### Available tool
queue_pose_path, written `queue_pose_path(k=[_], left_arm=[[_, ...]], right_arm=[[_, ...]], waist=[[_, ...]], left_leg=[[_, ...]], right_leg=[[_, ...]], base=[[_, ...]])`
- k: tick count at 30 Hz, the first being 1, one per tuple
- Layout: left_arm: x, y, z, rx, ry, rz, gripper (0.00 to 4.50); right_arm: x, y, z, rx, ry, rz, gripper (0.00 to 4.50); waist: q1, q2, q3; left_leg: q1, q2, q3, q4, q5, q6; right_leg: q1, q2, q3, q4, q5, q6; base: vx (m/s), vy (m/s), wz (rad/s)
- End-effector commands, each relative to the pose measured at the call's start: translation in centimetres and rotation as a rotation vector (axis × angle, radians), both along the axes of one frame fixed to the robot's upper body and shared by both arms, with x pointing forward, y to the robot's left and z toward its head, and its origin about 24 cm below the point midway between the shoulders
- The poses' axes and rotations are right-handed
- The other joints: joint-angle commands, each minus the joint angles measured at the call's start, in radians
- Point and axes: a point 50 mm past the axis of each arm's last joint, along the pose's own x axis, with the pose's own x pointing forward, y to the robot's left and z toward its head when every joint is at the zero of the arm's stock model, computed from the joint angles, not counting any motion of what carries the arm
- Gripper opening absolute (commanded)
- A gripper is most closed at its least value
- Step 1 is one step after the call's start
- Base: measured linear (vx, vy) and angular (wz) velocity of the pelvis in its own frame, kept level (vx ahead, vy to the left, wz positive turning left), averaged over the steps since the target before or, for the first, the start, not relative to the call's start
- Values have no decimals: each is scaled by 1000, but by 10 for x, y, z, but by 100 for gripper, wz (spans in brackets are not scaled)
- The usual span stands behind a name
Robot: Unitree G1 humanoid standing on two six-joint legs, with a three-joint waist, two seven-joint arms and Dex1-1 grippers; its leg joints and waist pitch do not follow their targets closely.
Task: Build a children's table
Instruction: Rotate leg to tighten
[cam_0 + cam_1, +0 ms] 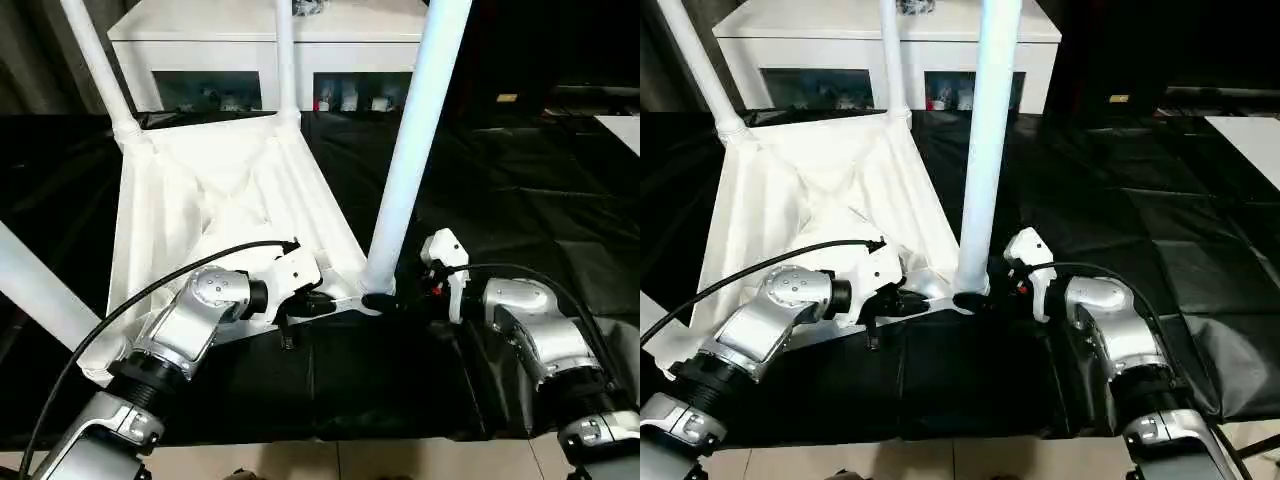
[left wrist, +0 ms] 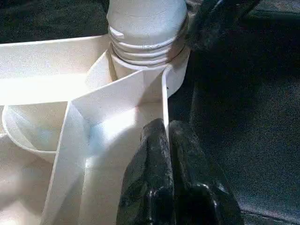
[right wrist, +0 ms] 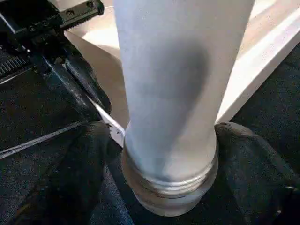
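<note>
The white tabletop [image 1: 230,190] lies upside down on the black cloth, ribbed underside up. Legs stand in its far left socket [image 1: 100,65] and its far right socket [image 1: 286,55], and another leg [image 1: 40,290] rises at the near left. A fourth leg [image 1: 415,130] stands upright in the near right corner socket, with some thread [image 2: 145,33] showing above the socket's rim. My right gripper [image 1: 385,300] is shut on this leg's base, one finger [image 3: 89,159] on each side. My left gripper [image 1: 318,303] is shut on the tabletop's thin rim [image 2: 165,98] beside that socket.
A white cabinet [image 1: 200,40] with glass doors stands behind the tabletop. Black cloth [image 1: 520,180] covers the work surface to the right. A white surface [image 1: 622,130] shows at the right edge. Black cables run along both forearms.
</note>
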Motion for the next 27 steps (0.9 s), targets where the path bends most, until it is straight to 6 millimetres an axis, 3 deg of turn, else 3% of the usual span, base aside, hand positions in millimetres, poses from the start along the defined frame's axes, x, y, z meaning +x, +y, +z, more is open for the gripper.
queue_pose_path(k=[1,11,16,17,18,19,21,23,25,27], left_arm=[[-4,-4,-3,20,14,-41,0],[-5,-3,-5,29,30,-40,0],[-2,-4,-7,31,27,11,0],[4,-7,-10,25,22,88,0],[4,-7,-10,25,22,88,0],[10,-10,-11,25,13,166,0],[16,-13,-12,26,0,231,0],[29,-22,-10,2,-15,386,0],[41,-35,-8,-11,-32,524,0],[46,-42,-6,-13,-48,576,0]], right_arm=[[3,-1,4,2,2,7,327],[1,-3,-1,-13,23,17,263],[10,-5,-8,-52,-18,-127,260],[17,-4,-14,-51,-27,-288,260],[17,-4,-14,-51,-27,-288,259],[22,-2,-19,-34,-14,-416,259],[25,0,-23,-29,-3,-504,259],[30,6,-30,-17,13,-689,259],[34,18,-35,18,57,-893,259],[36,26,-38,32,87,-977,258]], waist=[[-3,-6,-63],[-3,-6,-63],[-6,-7,-61],[-13,-7,-57],[-18,-7,-54],[-23,-16,-56],[-31,-14,-55],[-36,-17,-53],[-35,-13,-56],[-37,-12,-56]], left_leg=[[16,33,-13,-80,-281,32],[17,32,-12,-79,-285,33],[16,31,-12,-80,-299,27],[17,30,-12,-82,-324,10],[15,28,-14,-85,-342,2],[14,27,-19,-86,-361,-11],[20,26,-21,-85,-399,-19],[20,24,-21,-85,-409,-24],[22,21,-25,-84,-411,-31],[24,20,-26,-85,-426,-32]], right_leg=[[42,-20,19,-52,-233,-230],[43,-20,19,-53,-246,-231],[42,-21,18,-56,-268,-228],[34,-21,20,-60,-314,-218],[36,-21,19,-64,-350,-208],[39,-23,15,-66,-411,-182],[32,-23,14,-77,-467,-159],[26,-21,14,-82,-496,-143],[25,-23,10,-87,-512,-128],[21,-21,8,-90,-512,-121]], base=[[0,0,0],[0,0,0],[0,0,0],[0,0,0],[0,0,0],[0,0,0],[0,0,0],[0,0,0],[0,0,0],[0,0,0]])
